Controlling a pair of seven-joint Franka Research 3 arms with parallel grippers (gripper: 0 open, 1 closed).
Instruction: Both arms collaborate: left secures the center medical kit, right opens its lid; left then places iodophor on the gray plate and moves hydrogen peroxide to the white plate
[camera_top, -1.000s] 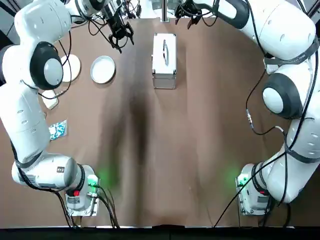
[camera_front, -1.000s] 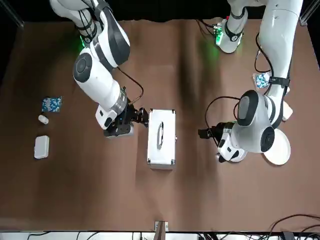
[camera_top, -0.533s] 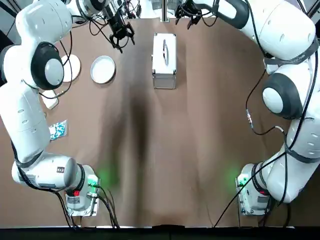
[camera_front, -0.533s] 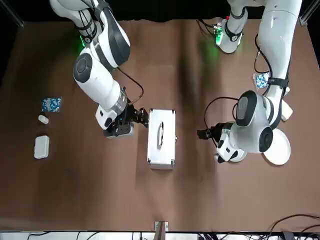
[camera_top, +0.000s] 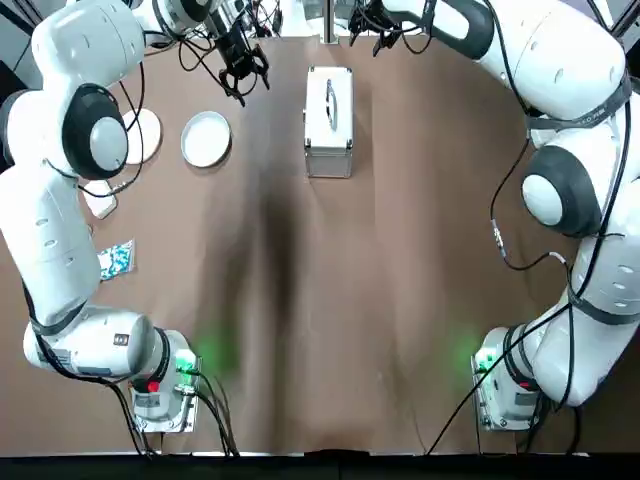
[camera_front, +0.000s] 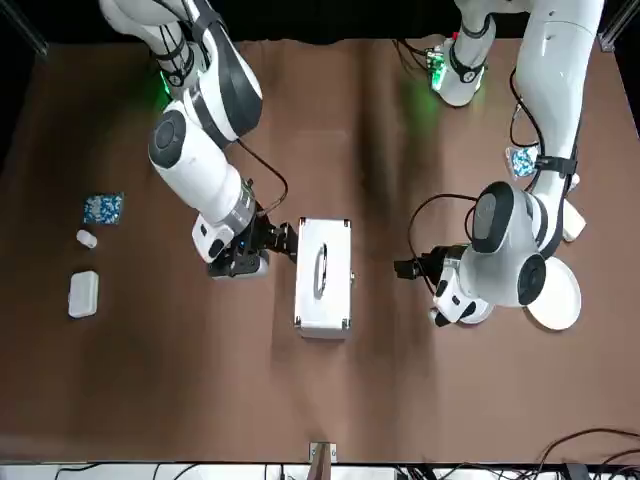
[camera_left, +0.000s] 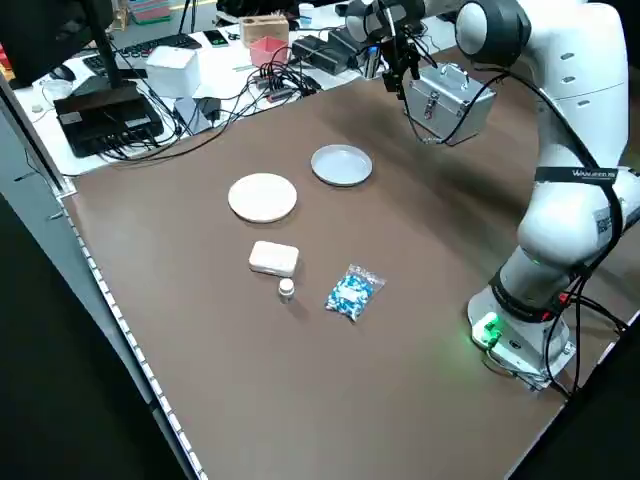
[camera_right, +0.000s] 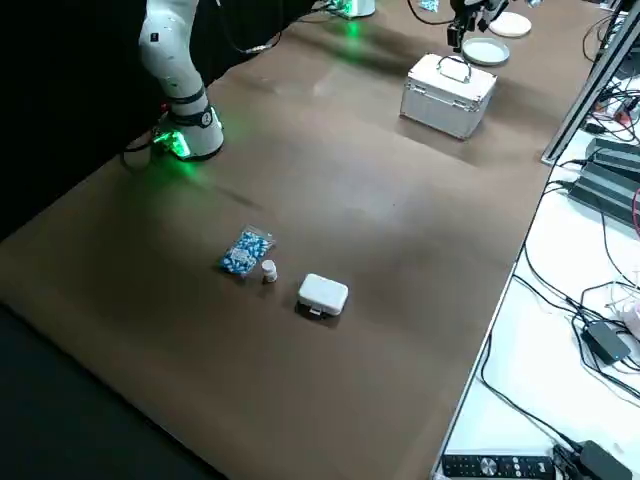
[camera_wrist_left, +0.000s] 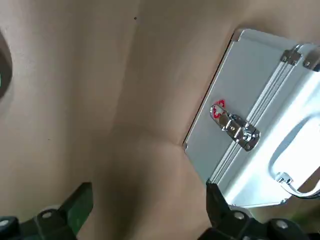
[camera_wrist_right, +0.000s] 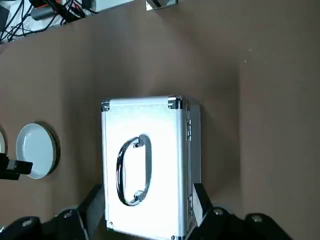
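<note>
Medical kit (camera_top: 329, 120) sits shut at 12 o'clock on the tabletop (camera_top: 330, 300), lid (camera_wrist_right: 145, 165) up, handle (camera_wrist_right: 132, 170) standing up on it, side latch (camera_wrist_left: 235, 127) fastened by the look of it. Gray plate (camera_top: 206, 138) is at approx. 8 o'clock from the kit, white plate (camera_top: 143, 135) beyond it at 9. Iodophor & hydrogen peroxide aren't in view, prob. inside the kit.

My left tool (camera_top: 243, 70) hangs at approx. 10 o'clock from the kit, clear of it, fingers (camera_wrist_left: 80, 207) spread wide, nothing between them. My right tool (camera_top: 375, 25) is raised at approx. 1 o'clock from the kit, also spread & empty; its wrist view looks down on the lid w/ the kit framed between the fingers (camera_wrist_right: 200, 200).

Step in hand, as I judge it: left tool closes in to secure the kit. To do it well I'd come in low from 9 o'clock, square to the ribbed side wall & below the lid seam, so the hold doesn't pin the lid. Keep off the latch. Press or clamp gently; the case looks light & could skid toward 3 o'clock. Right tool should wait above until the kit is braced.
</note>
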